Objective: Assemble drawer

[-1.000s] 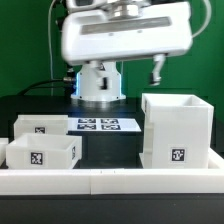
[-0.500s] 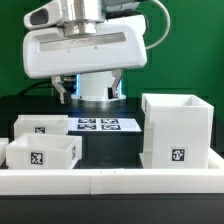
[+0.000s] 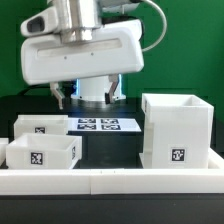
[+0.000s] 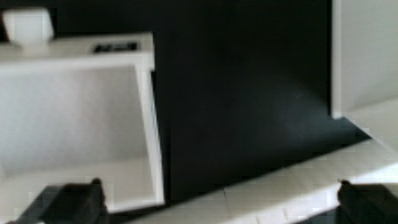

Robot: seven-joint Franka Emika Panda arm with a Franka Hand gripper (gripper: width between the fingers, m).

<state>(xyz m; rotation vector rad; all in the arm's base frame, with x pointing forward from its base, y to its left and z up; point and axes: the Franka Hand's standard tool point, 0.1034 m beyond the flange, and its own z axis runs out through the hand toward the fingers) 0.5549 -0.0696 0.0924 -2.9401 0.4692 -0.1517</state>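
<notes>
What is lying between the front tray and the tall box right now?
Nothing: in the exterior view only bare black table separates the front tray from the tall box. The marker board lies farther back, behind that gap.

You are looking at a black desk (image 3: 112, 150) set in front of a flat green backdrop (image 3: 190, 50). The marker board (image 3: 105, 125) lies flat toward the back of the desk. A low white rail (image 3: 110, 182) runs along the front edge. The light is bright and even, with only soft shadows. Your wrist view shows the same dark desk top.
</notes>
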